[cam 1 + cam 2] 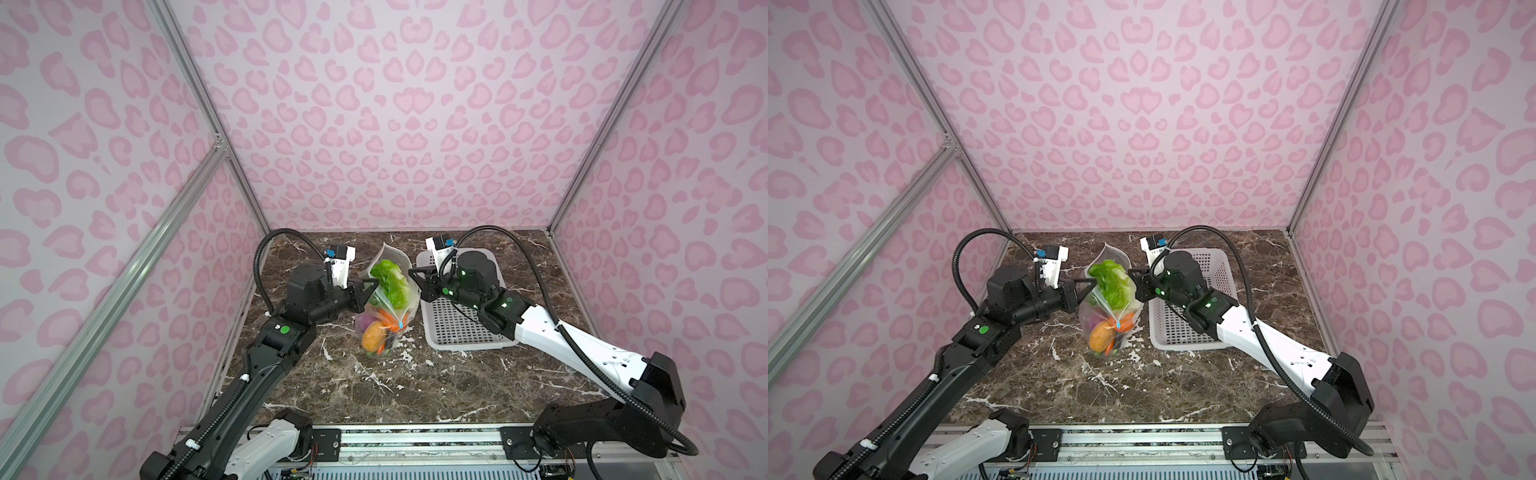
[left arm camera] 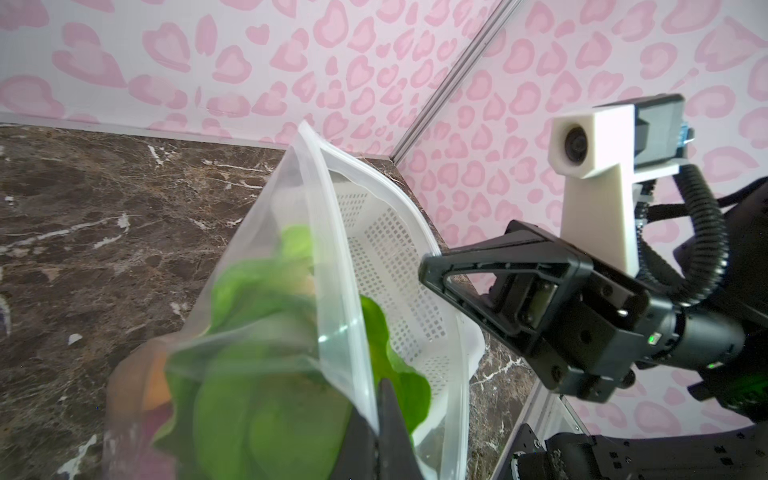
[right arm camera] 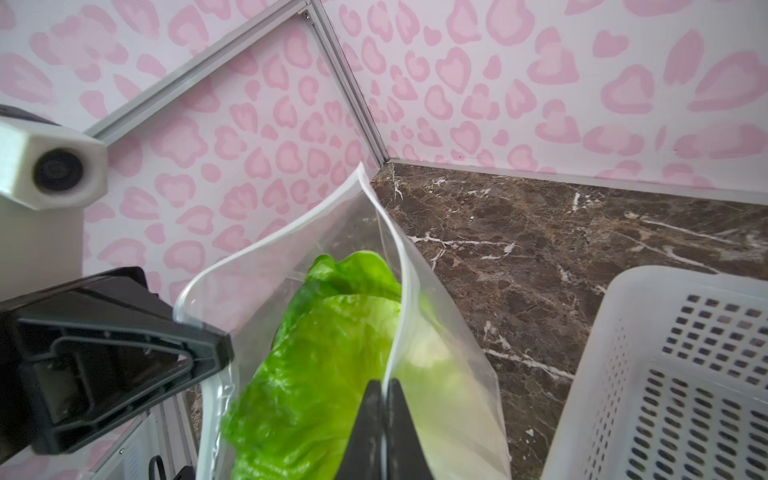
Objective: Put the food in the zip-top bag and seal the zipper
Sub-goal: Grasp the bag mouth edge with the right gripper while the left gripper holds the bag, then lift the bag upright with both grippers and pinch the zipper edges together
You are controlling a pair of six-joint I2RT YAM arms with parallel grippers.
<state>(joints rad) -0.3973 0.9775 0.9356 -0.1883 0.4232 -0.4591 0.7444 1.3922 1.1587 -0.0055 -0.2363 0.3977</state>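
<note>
Both top views show bare dark marble worktop (image 1: 415, 386) nearest. Midway between its side edges hangs the bag (image 1: 392, 255) holding the food (image 1: 388, 284). Its open rim is pinched by the closed left end effector (image 1: 376, 283) and closed right end effector (image 1: 411, 272). A white basket (image 1: 461, 328) sits just beside it, toward the right edge, under the right arm (image 1: 540, 328). Pink-patterned walls (image 1: 395, 124) rise behind.

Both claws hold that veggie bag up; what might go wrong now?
1. The left gripper and right gripper each pinch only thin film of the zip-top bag; it may slip and drop the food.
2. The cabbage sits high near the open mouth and may jam the zipper.
</note>
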